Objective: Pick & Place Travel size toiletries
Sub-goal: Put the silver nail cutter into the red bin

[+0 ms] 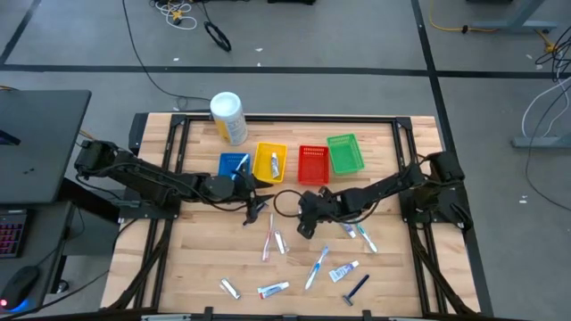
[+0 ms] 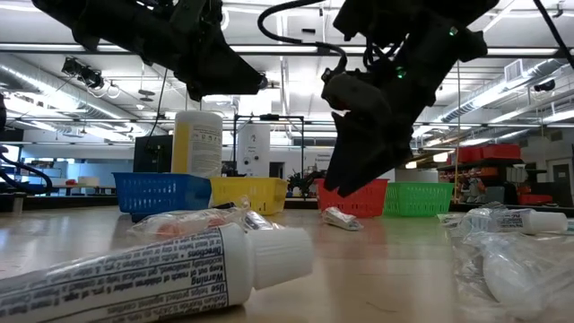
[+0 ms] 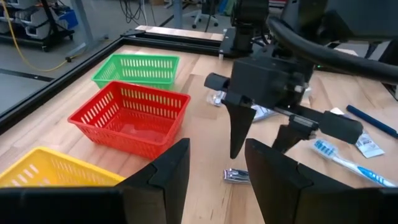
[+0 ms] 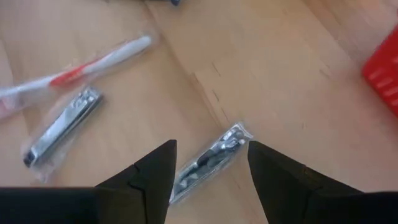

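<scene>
Small packaged toiletries lie scattered on the wooden table [image 1: 196, 259]: toothbrushes [image 1: 317, 266], toothpaste tubes [image 1: 273, 289], a dark razor [image 1: 356, 288] and nail clippers. My right gripper [image 1: 306, 223] is open and hovers, fingers down, just above one wrapped nail clipper [image 4: 211, 158], which lies flat between the two fingertips in the right wrist view and also shows in the left wrist view [image 3: 236, 176]. My left gripper [image 1: 259, 207] is open and raised beside the blue basket [image 1: 234, 165], facing the right gripper [image 3: 258, 149]. Neither gripper touches anything.
Blue, yellow [image 1: 270, 162], red [image 1: 313, 165] and green [image 1: 345, 153] baskets stand in a row near the far edge, with a white-and-yellow canister [image 1: 227, 118] behind them. A second nail clipper [image 4: 62, 127] and a red-and-white toothbrush [image 4: 74, 62] lie close by. The two grippers are near each other.
</scene>
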Robot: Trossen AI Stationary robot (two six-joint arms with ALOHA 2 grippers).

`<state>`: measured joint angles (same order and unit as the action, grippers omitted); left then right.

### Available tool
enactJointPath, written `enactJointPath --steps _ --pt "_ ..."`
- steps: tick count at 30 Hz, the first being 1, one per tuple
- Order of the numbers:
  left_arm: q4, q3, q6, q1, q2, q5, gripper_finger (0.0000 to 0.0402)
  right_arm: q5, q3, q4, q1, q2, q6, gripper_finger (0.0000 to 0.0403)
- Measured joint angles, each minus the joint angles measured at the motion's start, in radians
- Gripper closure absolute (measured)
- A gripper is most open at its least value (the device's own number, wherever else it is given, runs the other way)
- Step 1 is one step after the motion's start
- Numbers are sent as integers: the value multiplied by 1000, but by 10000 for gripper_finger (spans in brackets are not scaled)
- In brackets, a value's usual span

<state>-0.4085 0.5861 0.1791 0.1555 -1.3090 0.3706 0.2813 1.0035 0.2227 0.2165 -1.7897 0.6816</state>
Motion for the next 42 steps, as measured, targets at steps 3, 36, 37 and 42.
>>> enactJointPath --steps 3,36,37,42 --pt "-1 0 0 0 0 2 237 -1 0 -14 -1 -9 18 193" --pt "8 1 -8 0 0 13 237 64 2 -22 6 -127 73 315" --pt "8 1 -10 0 0 13 237 61 2 -22 5 -127 74 320" --pt "22 1 -30 3 15 64 237 43 2 -10 5 -118 62 328"
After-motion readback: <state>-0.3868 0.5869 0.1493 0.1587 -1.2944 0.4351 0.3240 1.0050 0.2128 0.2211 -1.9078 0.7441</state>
